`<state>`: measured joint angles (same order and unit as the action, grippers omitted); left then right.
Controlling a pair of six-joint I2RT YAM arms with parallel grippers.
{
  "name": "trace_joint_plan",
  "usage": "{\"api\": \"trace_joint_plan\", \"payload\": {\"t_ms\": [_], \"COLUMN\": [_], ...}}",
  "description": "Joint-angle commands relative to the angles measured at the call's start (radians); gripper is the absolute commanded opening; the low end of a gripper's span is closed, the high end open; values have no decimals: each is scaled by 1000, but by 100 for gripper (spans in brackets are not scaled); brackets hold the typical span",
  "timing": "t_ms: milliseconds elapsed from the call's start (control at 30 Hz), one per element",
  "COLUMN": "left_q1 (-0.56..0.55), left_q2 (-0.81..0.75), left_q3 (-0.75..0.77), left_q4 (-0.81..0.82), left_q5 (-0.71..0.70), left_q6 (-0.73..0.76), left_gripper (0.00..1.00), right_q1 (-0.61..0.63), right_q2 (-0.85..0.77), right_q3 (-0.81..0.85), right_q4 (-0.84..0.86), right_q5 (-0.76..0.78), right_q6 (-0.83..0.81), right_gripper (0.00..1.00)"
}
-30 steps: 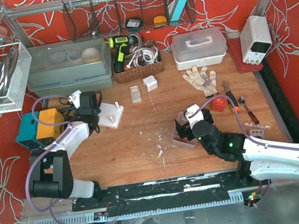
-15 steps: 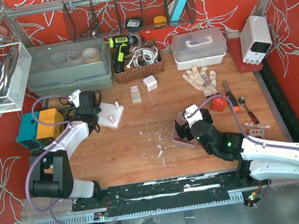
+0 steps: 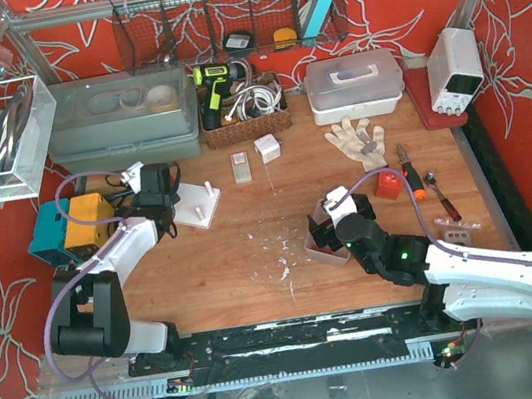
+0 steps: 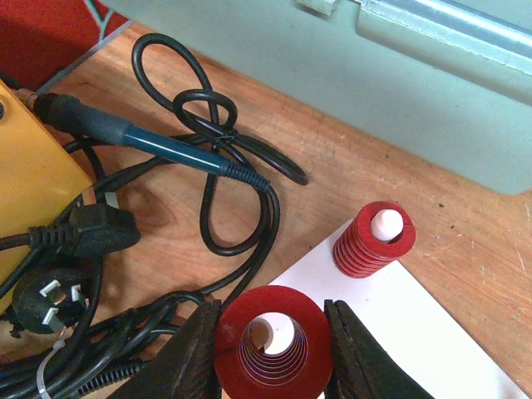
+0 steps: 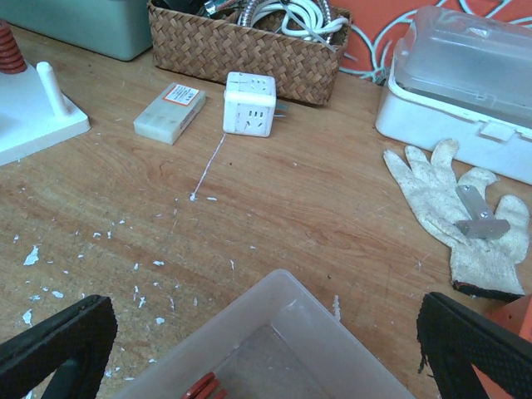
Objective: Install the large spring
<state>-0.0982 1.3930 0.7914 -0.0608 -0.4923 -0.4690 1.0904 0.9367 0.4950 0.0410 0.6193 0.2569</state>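
Note:
My left gripper (image 4: 273, 345) is shut on a large red spring (image 4: 274, 339), seen end-on, held over a white peg that shows through its bore. It hangs over the corner of the white peg board (image 4: 416, 332), which also shows in the top view (image 3: 198, 205). A smaller red spring (image 4: 372, 241) sits on another white peg. My right gripper (image 5: 258, 349) is open, hovering over a clear plastic bin (image 5: 274, 353) that holds a red spring (image 5: 199, 386) at its bottom. In the top view the left gripper (image 3: 157, 199) is at the board's left edge and the right gripper (image 3: 336, 224) is over the bin (image 3: 324, 248).
Black cables (image 4: 208, 158) and a yellow box (image 4: 33, 183) lie left of the board. A grey lidded tub (image 3: 121, 116) stands behind it. A wicker basket (image 5: 245, 37), a white cube (image 5: 249, 104), a small block (image 5: 169, 112), a white glove (image 5: 465, 220) and a clear lidded box (image 5: 465, 75) are across the table.
The right arm has shifted slightly left and forward over the bin. The left gripper has stayed at the board's left edge.

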Motion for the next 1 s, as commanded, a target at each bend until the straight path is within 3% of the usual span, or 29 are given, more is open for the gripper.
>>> {"api": "trace_joint_plan", "payload": {"t_ms": [0, 333, 733, 967], "left_q1": [5, 5, 5, 5], "left_q2": [0, 80, 7, 43], "left_q3": [-26, -16, -15, -11], "left_q4": [-14, -1, -24, -37], "left_q5": [-26, 0, 55, -38], "left_q6": [-3, -9, -16, 4], "left_gripper": [1, 5, 4, 4], "right_q1": [-7, -9, -12, -12], "right_q2": [6, 14, 45, 42], "right_q3": [34, 36, 46, 47], "right_q4": [5, 5, 8, 2], "right_q5": [-8, -3, -17, -13], "right_q6": [9, 8, 12, 12], "right_gripper": [99, 99, 99, 99]}}
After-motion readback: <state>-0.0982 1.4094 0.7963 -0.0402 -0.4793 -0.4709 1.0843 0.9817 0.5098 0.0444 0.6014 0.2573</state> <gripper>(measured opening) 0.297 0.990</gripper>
